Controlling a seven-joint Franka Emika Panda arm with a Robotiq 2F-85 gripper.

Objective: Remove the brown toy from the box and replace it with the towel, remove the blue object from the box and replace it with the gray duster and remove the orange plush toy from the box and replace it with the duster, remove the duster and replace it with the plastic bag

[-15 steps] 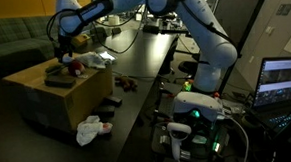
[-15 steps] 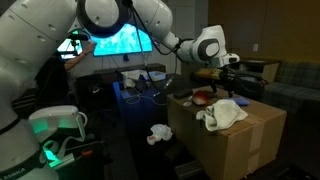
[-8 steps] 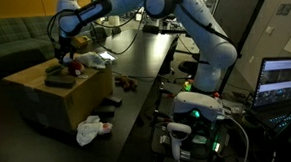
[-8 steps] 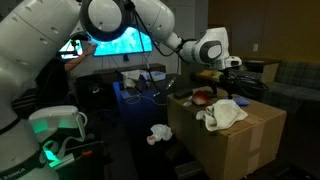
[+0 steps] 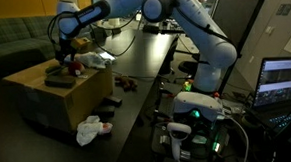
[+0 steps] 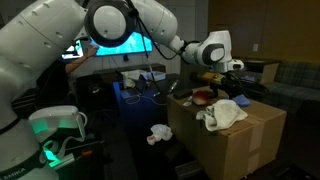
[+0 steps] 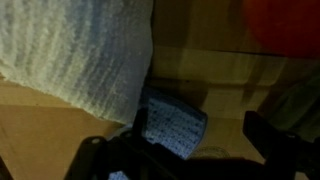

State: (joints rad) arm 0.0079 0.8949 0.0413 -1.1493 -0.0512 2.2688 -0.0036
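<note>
Jaws spread wide, pointing down over the box (image 5: 37, 105).

I see the box (image 6: 245, 140) as matt tan cardboard. The towel (image 7: 75, 50) looks like coarse, ribbed cloth, and the arm (image 5: 212, 45) has smooth, glossy white shells.

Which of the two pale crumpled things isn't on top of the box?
The white plastic bag, lying down beside the base of the box; the towel is draped over the box's top instead.

Dim lab, glowing monitor (image 6: 118, 41), long dark workbench (image 5: 150, 53)
</note>
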